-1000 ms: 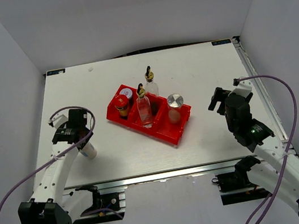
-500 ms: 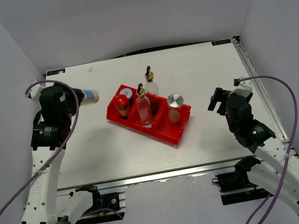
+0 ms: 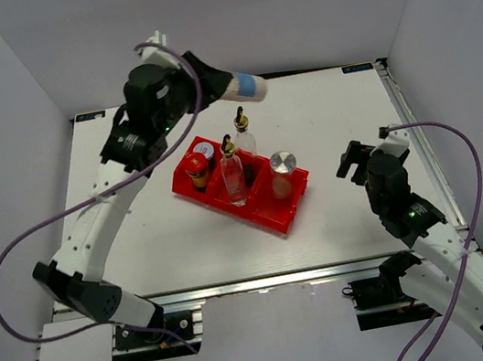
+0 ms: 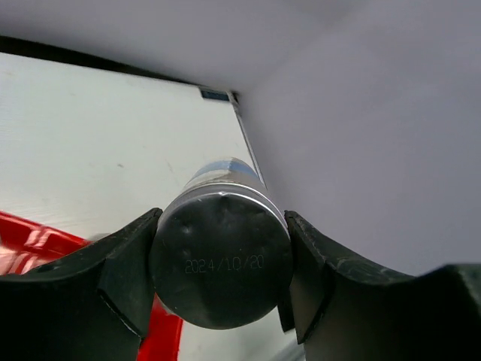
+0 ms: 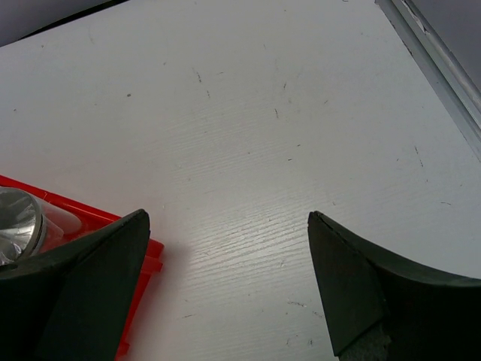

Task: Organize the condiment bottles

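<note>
Most of the view is the white table (image 3: 323,111), with the red bin (image 3: 271,217) lying slantwise near its middle. From the bin's left side the left arm (image 3: 99,214) reaches up and over. The left gripper (image 3: 218,82) is clamped across a white canister (image 3: 247,86) with a blue band, held on its side in the air above the bin's far edge. The right gripper (image 3: 350,162) hangs well apart to the bin's right, jaws spread wide, holding nothing. Two tall clear bottles (image 3: 233,173) with gold spouts stand about the bin's middle, one behind the other. A silver-capped shaker (image 3: 282,164) sits at its right end and a red-lidded jar (image 3: 196,167) at its left.
</note>
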Available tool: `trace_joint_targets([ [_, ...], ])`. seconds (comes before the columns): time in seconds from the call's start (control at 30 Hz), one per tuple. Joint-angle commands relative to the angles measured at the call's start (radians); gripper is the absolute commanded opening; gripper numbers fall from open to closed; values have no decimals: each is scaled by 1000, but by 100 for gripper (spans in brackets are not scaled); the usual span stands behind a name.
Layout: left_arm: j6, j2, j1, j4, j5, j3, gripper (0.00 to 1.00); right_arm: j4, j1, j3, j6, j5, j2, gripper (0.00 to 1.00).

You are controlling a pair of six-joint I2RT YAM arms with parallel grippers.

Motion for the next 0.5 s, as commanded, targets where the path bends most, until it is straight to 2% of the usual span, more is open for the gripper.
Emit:
trace_joint_targets([
  [0.0,104,31,-71,27,93,145,0,31,-7,9,-13,11,-5,89],
  [0.2,191,82,-193,52,157,151,0,31,-5,6,-15,19,-19,89],
  [0.27,234,100,-246,-2,147,156,0,30,-5,6,-18,28,-20,89],
  [0.4,305,90,-370,-95,39,115,0,19,-7,9,-18,53,-19,89],
  [0.47,316,65,-435,-119,-64,36,0,11,-7,12,-13,71,-17,89],
])
